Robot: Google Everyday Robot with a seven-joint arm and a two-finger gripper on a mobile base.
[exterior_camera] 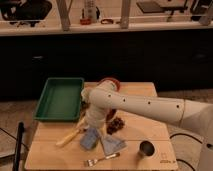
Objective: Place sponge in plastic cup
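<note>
A blue sponge [90,139] lies on the wooden table [55,155], left of the middle and near the front. My gripper [93,126] hangs at the end of the white arm [145,106], just above the sponge's far end and close to it or touching it. A red cup-like thing [108,81] stands at the back of the table, partly hidden behind the arm. A dark cup [146,149] stands upright at the front right, apart from the gripper.
A green tray [59,98] sits at the table's back left. A pale wooden utensil [69,137] lies left of the sponge. A grey-blue cloth [113,144], a fork [102,159] and a dark clump [116,124] lie nearby. A dark counter runs behind.
</note>
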